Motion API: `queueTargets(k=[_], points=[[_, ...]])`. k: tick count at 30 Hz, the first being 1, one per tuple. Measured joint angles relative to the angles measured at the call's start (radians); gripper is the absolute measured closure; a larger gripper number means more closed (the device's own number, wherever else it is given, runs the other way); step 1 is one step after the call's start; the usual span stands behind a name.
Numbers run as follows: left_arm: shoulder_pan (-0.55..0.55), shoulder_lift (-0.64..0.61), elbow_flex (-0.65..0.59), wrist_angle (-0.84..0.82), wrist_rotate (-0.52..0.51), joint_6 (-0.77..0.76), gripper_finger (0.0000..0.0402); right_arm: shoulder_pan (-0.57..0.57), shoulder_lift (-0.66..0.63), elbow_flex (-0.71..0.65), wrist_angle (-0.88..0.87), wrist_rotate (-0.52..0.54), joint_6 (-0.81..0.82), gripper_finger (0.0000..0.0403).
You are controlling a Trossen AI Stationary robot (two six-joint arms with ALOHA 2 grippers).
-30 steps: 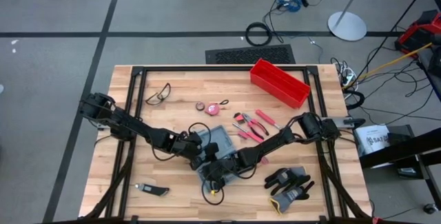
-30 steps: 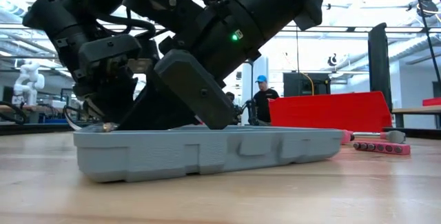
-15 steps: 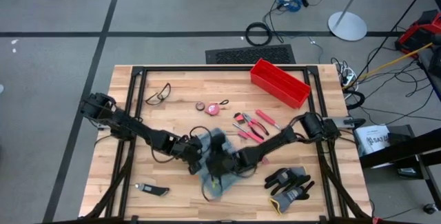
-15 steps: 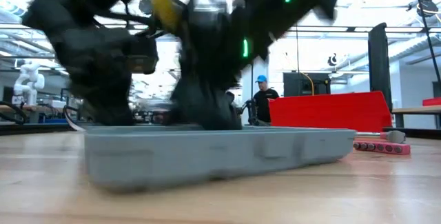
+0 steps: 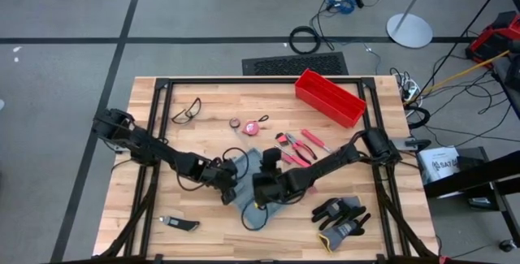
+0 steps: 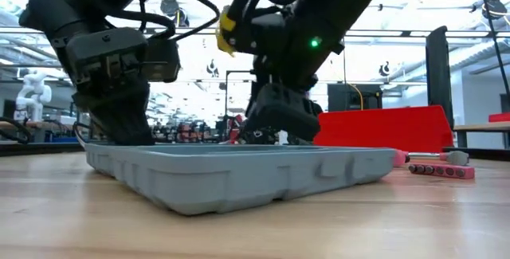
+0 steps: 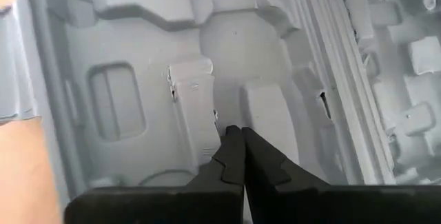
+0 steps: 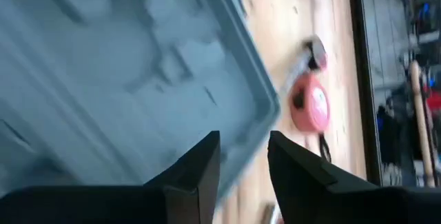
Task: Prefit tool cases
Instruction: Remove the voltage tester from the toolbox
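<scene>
The open grey-blue tool case lies on the wooden table with its moulded inside up. My left gripper is shut, and its tips are down in the case's grey moulding. My right gripper stands open over the case near its rim. Nothing shows between its fingers, which point slantwise toward the far left. In the low view the left gripper is at the case's left end and the right gripper is over its middle. My left gripper presses its shut fingertips onto the case's moulded inside, in the channel between two raised blocks. The fingers slant down from the table's left side. The case rests on the table. My right gripper's fingers hang at the rim; I cannot tell if they touch the case.
A red bin stands at the far right. Red-handled pliers lie right of the case. A pink tape measure and safety glasses lie beyond it. Black gloves and a small knife lie near the front.
My right gripper has risen out of the case, tipped up toward level and drawn toward the table's far edge. The case has turned about on the table, so one corner now faces the near edge. My left gripper has stayed shut in place.
</scene>
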Motion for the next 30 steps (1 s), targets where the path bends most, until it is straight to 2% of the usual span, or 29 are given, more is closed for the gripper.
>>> queueTargets(k=[9, 11, 13, 16, 19, 21, 26, 28, 30], points=[[0.000, -0.254, 0.002, 0.028, -0.057, 0.090, 0.0400, -0.031, -0.113, 0.002, -0.143, -0.011, 0.109, 0.0302], [0.000, -0.311, 0.003, 0.015, -0.097, 0.126, 0.0400, -0.032, -0.154, 0.002, -0.171, -0.058, 0.119, 0.0303], [0.001, -0.349, 0.003, -0.017, -0.148, 0.156, 0.0400, -0.033, -0.193, 0.004, -0.195, -0.179, 0.132, 0.0303], [0.011, -0.373, 0.003, -0.065, -0.220, 0.197, 0.0400, -0.031, -0.232, 0.004, -0.227, -0.431, 0.165, 0.0303], [0.039, -0.352, 0.003, -0.082, -0.217, 0.229, 0.0400, -0.021, -0.242, 0.004, -0.199, -0.663, 0.161, 0.0303], [0.062, -0.311, 0.003, -0.070, -0.195, 0.238, 0.0400, -0.008, -0.229, 0.004, -0.148, -0.723, 0.140, 0.0303], [0.113, -0.179, 0.003, -0.033, -0.176, 0.259, 0.0400, 0.014, -0.176, 0.004, -0.102, -0.791, 0.132, 0.0303], [0.130, -0.139, 0.003, -0.025, -0.174, 0.262, 0.0400, 0.014, -0.168, 0.004, -0.096, -0.715, 0.148, 0.0303], [0.143, -0.112, 0.003, -0.022, -0.151, 0.254, 0.0400, 0.008, -0.168, 0.004, -0.096, -0.551, 0.175, 0.0303]])
